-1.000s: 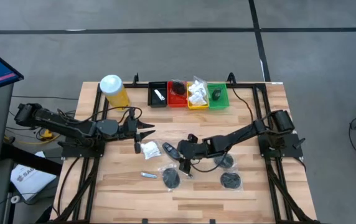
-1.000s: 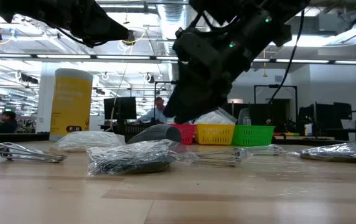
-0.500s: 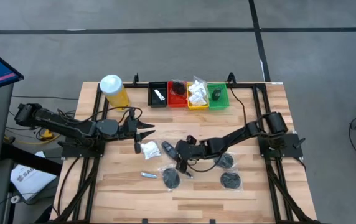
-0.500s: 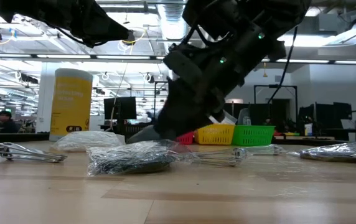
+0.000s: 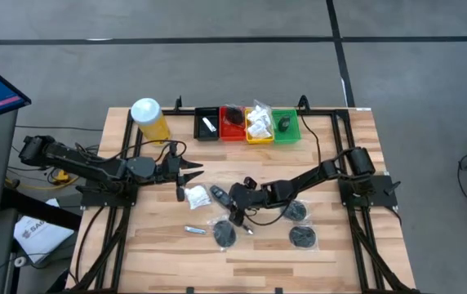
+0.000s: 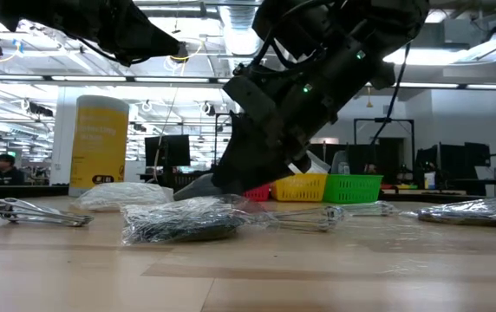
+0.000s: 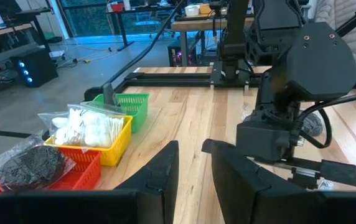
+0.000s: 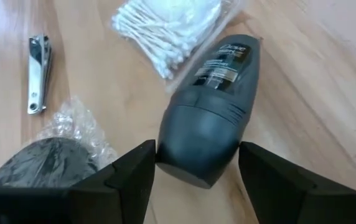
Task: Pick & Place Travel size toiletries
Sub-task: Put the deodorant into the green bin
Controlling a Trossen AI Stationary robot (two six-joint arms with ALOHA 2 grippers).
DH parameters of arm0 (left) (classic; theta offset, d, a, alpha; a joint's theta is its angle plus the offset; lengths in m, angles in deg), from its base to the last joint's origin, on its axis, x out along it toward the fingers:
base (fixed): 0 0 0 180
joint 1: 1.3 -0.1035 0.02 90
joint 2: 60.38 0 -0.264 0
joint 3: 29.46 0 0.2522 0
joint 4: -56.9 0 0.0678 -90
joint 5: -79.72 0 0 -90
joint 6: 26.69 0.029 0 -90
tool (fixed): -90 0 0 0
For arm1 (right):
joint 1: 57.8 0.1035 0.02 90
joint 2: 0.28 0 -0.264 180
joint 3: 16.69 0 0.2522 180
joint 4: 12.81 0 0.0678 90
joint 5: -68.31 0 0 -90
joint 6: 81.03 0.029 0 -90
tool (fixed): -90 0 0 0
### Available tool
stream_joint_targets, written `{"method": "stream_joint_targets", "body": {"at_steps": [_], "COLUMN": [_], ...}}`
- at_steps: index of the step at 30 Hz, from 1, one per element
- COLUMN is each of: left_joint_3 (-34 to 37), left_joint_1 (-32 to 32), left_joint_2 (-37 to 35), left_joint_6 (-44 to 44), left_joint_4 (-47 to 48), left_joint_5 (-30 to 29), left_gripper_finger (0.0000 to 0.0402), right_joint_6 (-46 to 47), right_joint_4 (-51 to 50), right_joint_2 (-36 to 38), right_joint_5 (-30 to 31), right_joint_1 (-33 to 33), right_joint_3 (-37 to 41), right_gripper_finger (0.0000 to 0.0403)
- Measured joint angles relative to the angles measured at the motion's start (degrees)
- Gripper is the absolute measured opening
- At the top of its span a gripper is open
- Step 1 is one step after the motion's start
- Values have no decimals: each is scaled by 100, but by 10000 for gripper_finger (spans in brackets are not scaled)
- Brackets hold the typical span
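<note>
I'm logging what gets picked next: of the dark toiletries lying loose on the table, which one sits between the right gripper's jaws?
The black deodorant bottle lying beside the cotton swab sachet. It lies bare between the right gripper's open jaws, unlike the plastic-wrapped black discs.

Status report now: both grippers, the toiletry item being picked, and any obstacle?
Right gripper open, straddling the black deodorant bottle on the table. Left gripper open, waiting by the white sachet. Cotton swab bag touches the bottle's far end.

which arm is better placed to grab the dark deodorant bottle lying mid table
Right. The right pincer is open and straddles the dark deodorant bottle. The left pincer waits by the white sachet.
</note>
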Motion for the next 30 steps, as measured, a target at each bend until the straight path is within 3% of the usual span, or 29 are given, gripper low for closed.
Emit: {"method": "stream_joint_targets", "body": {"at_steps": [12, 30], "left_joint_3": [0, 0], "left_joint_1": [0, 0], "left_joint_2": [0, 0], "left_joint_6": [0, -1], "left_joint_4": [0, -9], "left_joint_5": [0, 0], "left_gripper_finger": [85, 85], "right_joint_6": [-7, -197], "right_joint_4": [-212, 28], "right_joint_2": [0, -86], "right_joint_5": [577, 543], "right_joint_1": [-18, -109], "right_joint_3": [0, -1], "right_gripper_finger": [195, 196]}}
